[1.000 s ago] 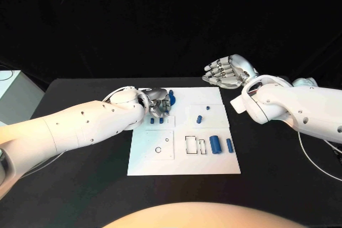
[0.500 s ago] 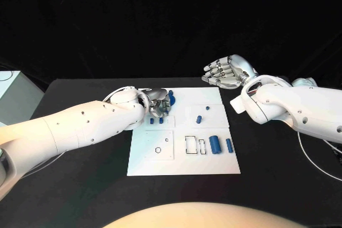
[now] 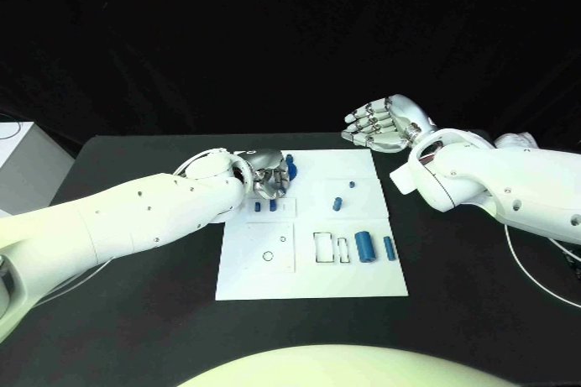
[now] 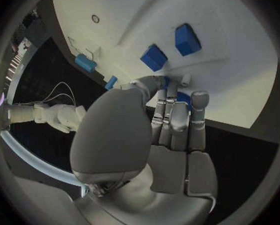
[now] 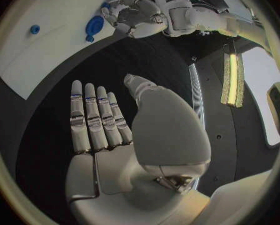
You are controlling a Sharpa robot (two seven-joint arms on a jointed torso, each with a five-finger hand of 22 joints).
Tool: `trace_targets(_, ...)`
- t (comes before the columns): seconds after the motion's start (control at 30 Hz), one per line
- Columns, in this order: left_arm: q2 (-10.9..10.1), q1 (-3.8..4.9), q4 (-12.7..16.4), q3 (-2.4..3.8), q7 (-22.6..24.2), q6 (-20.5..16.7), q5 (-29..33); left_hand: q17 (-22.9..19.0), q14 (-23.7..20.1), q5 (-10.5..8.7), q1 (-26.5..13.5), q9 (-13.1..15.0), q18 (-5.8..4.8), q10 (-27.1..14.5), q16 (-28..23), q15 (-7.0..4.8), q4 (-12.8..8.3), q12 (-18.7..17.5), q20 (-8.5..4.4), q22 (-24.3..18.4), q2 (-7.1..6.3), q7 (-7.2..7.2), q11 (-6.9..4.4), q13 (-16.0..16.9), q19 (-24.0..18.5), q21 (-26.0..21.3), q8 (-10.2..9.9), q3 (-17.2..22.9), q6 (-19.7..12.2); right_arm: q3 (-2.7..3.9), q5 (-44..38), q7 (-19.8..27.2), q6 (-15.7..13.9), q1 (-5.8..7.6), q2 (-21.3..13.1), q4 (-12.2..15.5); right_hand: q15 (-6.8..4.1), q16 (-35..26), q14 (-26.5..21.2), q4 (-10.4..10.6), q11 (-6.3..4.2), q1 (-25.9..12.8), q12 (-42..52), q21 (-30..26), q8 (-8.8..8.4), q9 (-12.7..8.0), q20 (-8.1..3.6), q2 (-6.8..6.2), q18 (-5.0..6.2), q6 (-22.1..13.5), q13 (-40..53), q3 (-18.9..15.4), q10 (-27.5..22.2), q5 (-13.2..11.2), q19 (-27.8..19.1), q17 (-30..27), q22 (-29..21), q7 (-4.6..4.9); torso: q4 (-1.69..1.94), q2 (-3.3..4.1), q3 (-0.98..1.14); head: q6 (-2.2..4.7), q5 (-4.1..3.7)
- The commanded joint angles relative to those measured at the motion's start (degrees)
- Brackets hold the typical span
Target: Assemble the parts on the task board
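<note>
The white task board [image 3: 315, 274] lies in the middle of the black table. My left hand [image 3: 269, 175] hovers over its far left corner, fingers curled around a blue part [image 3: 288, 162] that also shows between the fingers [image 4: 182, 99] in the left wrist view. Just near of that hand, two small blue pieces [image 3: 265, 207] stand in the board, and they appear as blue blocks [image 4: 154, 57] in the wrist view. My right hand [image 3: 385, 122] is raised beyond the board's far right corner, fingers straight, holding nothing [image 5: 96, 117].
More blue parts sit on the board: a short one [image 3: 337, 204], a tiny one [image 3: 353, 185], a thick cylinder [image 3: 363, 241] and a slimmer one [image 3: 389, 248] beside an outlined slot [image 3: 325, 246]. A pale box [image 3: 22, 164] stands at the table's left edge.
My left hand has shifted a little over the board's far left corner with the blue part, closing its fingers a little more. The right hand has stayed raised.
</note>
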Motion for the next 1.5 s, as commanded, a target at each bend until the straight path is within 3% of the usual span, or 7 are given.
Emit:
trace_targets(0.03,-0.26,-0.03,0.41,0.06,2.22,-4.18,1.66,0.07,0.57,-0.14,-0.51,0.17,-0.70,0.23,0.39,0.03,-0.11,-0.50,0.04,0.11,-0.01,-0.01,0.22,-0.21,0.39,0.26,-0.44,-0.07,0.29,0.01,-0.25,0.30,1.01,-0.02,0.05,0.06,0.07,-0.30,0.30,-0.19,0.00,-0.29,-0.28,0.12,-0.21,-0.10,0.17,0.27,0.77,-0.05,-0.06,-0.32,0.33,0.21,0.39,-0.09,-0.09,1.17,0.02,-0.01,-0.03,0.10,-0.04)
trace_targets(0.13,-0.95,-0.10,1.18,0.34,3.08,-5.13,2.50,-0.07,0.60,-0.12,-0.86,0.22,-0.71,0.27,0.38,0.06,-0.11,-1.08,0.06,0.09,-0.05,-0.01,0.28,-0.36,0.42,0.22,-0.62,-0.05,0.29,0.01,-0.26,0.29,1.04,-0.02,0.04,0.06,0.07,-0.30,0.30,-0.19,0.00,-0.29,-0.28,0.12,-0.21,-0.10,0.17,0.27,0.77,-0.05,-0.06,-0.32,0.33,0.21,0.39,-0.09,-0.09,1.17,0.01,-0.03,-0.04,0.19,-0.06)
trace_targets(0.33,-3.61,-0.14,4.25,1.67,4.43,-5.06,5.26,0.05,0.77,-0.11,-1.24,0.34,-0.75,0.56,0.45,0.09,-0.17,-1.80,0.10,0.18,-0.14,0.01,0.32,-0.54,0.56,0.23,-0.78,-0.03,0.43,0.01,-0.27,0.26,1.05,-0.02,-0.13,0.04,0.07,-0.30,0.30,-0.19,0.00,-0.29,-0.28,0.12,-0.21,-0.10,0.17,0.27,0.77,-0.05,-0.06,-0.32,0.33,0.21,0.39,-0.09,-0.09,1.17,0.10,-0.15,-0.01,0.16,-0.08)
trace_targets(0.43,-5.30,-0.11,6.03,2.41,4.27,-2.71,6.55,-0.10,0.73,-0.12,-1.39,0.38,-0.74,0.71,0.43,0.11,-0.19,-2.01,0.11,0.15,-0.20,0.00,0.32,-0.58,0.55,0.20,-0.83,-0.05,0.49,0.01,-0.27,0.24,1.05,-0.02,-0.24,0.05,0.07,-0.30,0.30,-0.19,0.00,-0.29,-0.28,0.12,-0.21,-0.10,0.17,0.27,0.77,-0.05,-0.06,-0.32,0.33,0.21,0.39,-0.09,-0.09,1.17,0.18,-0.22,0.02,0.06,-0.09)
trace_targets(0.6,-7.00,-0.03,7.15,2.92,3.34,0.83,7.35,-0.72,0.43,-0.03,-1.53,0.44,-0.59,0.93,0.28,0.11,-0.26,-2.35,0.13,-0.53,-0.23,-0.04,0.29,-0.65,-0.08,-0.20,-0.92,-0.01,0.56,0.01,-0.28,0.19,1.02,-0.02,-0.37,0.08,0.07,-0.30,0.30,-0.19,0.00,-0.29,-0.28,0.12,-0.21,-0.10,0.17,0.27,0.77,-0.05,-0.06,-0.32,0.33,0.21,0.39,-0.09,-0.09,1.17,0.32,-0.25,-0.01,-0.01,0.01)
trace_targets(1.13,-6.06,-0.11,3.45,2.71,2.58,2.33,4.41,-1.24,0.04,-0.08,-1.97,0.59,-0.49,1.40,0.13,0.14,-0.38,-3.15,0.15,-1.04,-0.39,-0.07,0.30,-0.78,-0.70,-0.63,-1.17,-0.08,0.68,0.01,-0.38,0.22,1.00,-0.02,-0.31,0.11,0.09,-0.40,0.31,-0.17,0.02,-0.36,-0.34,0.08,-0.24,-0.12,0.18,0.27,0.76,-0.03,-0.09,-0.45,0.34,0.23,0.40,-0.23,-0.28,1.20,0.01,0.05,-0.05,0.06,0.51)
trace_targets(1.5,-5.69,-0.14,2.42,2.59,2.25,2.90,3.80,-1.35,-0.05,-0.07,-1.75,0.67,-0.46,1.66,0.13,0.09,-0.68,-3.46,0.13,-1.13,-0.27,-0.11,0.24,-0.80,-0.82,-0.72,-1.27,0.06,0.76,0.01,-0.44,0.15,1.10,-0.02,-0.34,0.18,0.10,-0.45,0.32,-0.18,0.03,-0.37,-0.38,0.07,-0.26,-0.13,0.18,0.29,0.76,-0.02,-0.10,-0.50,0.34,0.25,0.41,-0.31,-0.38,1.20,0.11,-0.02,-0.01,-0.18,0.40)
